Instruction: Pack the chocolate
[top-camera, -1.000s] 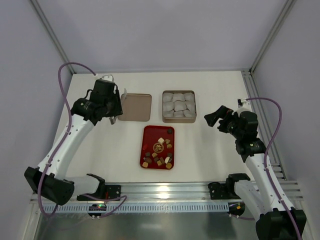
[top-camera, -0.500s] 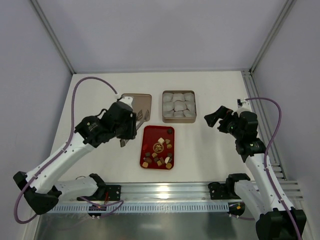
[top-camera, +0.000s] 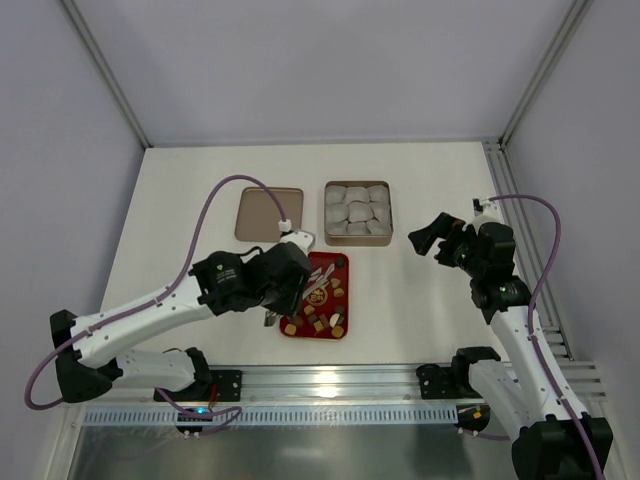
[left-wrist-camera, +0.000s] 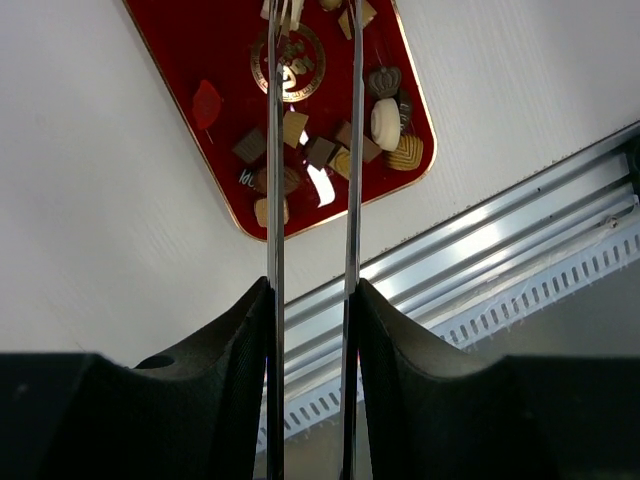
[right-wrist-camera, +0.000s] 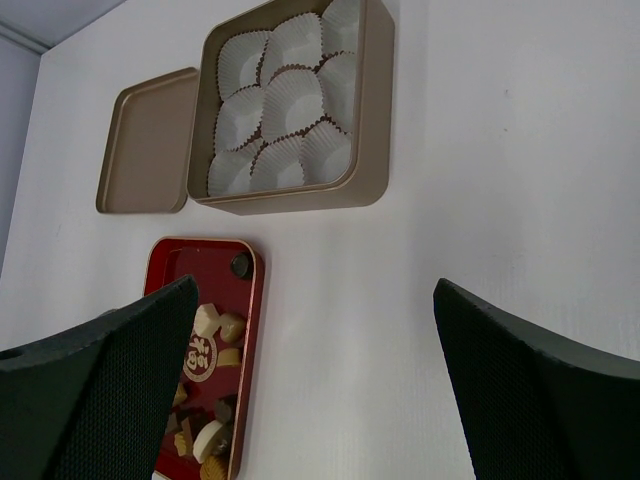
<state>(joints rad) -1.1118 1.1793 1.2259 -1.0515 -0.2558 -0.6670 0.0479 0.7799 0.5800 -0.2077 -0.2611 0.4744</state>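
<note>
White counter (top-camera: 430, 180), pale grey walls around. Left claw (left-wrist-camera: 314, 30) hangs narrowly parted over chocolate (left-wrist-camera: 385, 120) on the red tray (left-wrist-camera: 180, 50), any hold unclear; right claw (top-camera: 430, 233) spread wide, holding nothing.

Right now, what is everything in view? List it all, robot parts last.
tray: one, red, on the table in front of the box
chocolate: about a dozen pieces, dark brown, tan and cream, on the tray
box: one, gold, behind the tray
cups: nine, white, in the box, all empty
lid: one, gold, left of the box
table: one, white
rail: one, silver, along the near edge
left gripper: black, thin metal fingers apart, over the tray
right gripper: black, open, right of the box
</note>
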